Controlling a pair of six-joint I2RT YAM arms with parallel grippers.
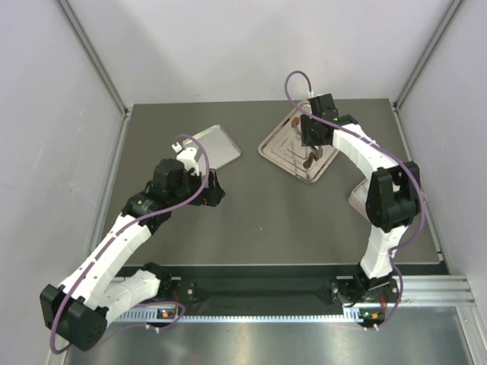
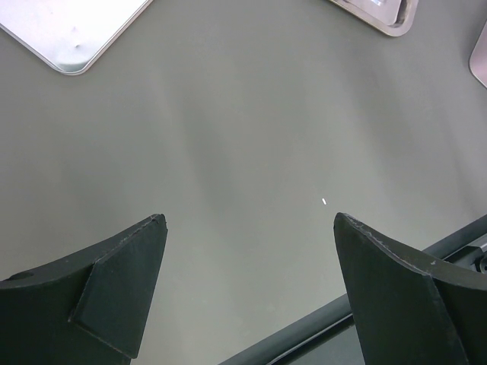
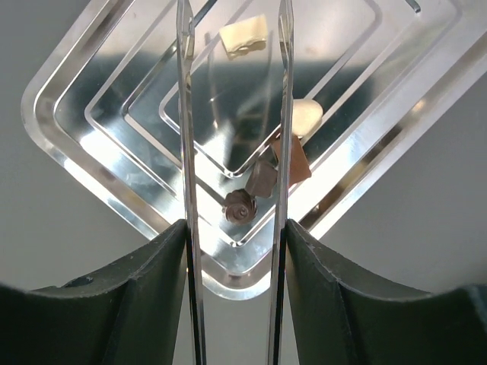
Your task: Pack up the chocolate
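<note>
The grey table [image 1: 289, 220] carries two silver trays set toward its far side: an empty tray [image 1: 217, 144] to the left of centre and a stepped tray [image 1: 280, 150] to the right of centre, on which the chocolate is gathered. The right arm is stretched out over the stepped tray, and the right gripper [image 1: 313, 135] is hung above it with its thin fingers held parallel and partly apart; nothing is seen to be clamped between them. The left gripper [image 2: 249, 220] is spread wide over bare table nearer the middle, with nothing in its grasp, and it is well apart from every piece, so the right arm is judged the one placed for the pick. In the right wrist view a dark rosette piece [image 3: 240, 205] is seen lying within the gap between the fingers, with a dark block [image 3: 261, 177] just beside it, a flat brown piece [image 3: 295, 157] partly hidden behind the right finger, a cream oval [image 3: 306, 115] outside that finger, and a cream square [image 3: 243, 36] farther out along the gap. The rosette is round, so no long axis need be matched; a straight descent and closing would seem to be called for, though how far the fingertips stand above the tray cannot be told.
</note>
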